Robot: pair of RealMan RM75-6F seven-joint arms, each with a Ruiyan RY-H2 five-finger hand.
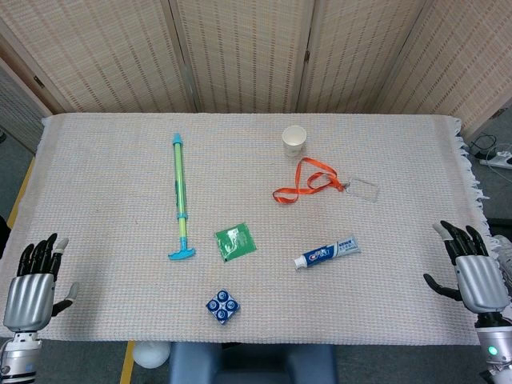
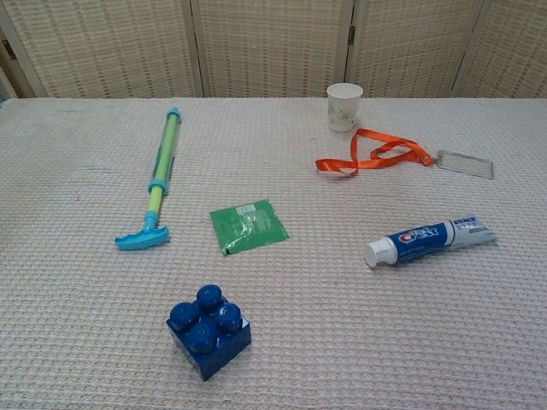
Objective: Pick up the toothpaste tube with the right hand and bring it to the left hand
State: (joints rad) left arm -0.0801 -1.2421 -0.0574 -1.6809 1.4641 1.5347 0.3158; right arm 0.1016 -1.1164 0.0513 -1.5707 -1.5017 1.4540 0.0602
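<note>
The right hand (image 1: 472, 272) hovered above the table's (image 1: 96, 160) right edge near the front corner, fingers (image 1: 458, 237) spread apart and pointing away from the robot, holding nothing. The left hand (image 1: 34, 280) hovered above the front left corner, fingers likewise apart and empty. Neither hand showed in the chest view.

The toothpaste tube (image 1: 326, 254) lay flat on the cloth toward the front right, white cap toward the left, well apart from both hands. A green packet (image 1: 235, 242) lay near the middle, a blue block (image 1: 223, 305) by the front edge, and a long water squirter (image 1: 181, 196) left of centre. An orange lanyard (image 1: 306, 182) with its badge holder (image 1: 364, 189) and a paper cup (image 1: 294, 141) sat toward the far edge.
</note>
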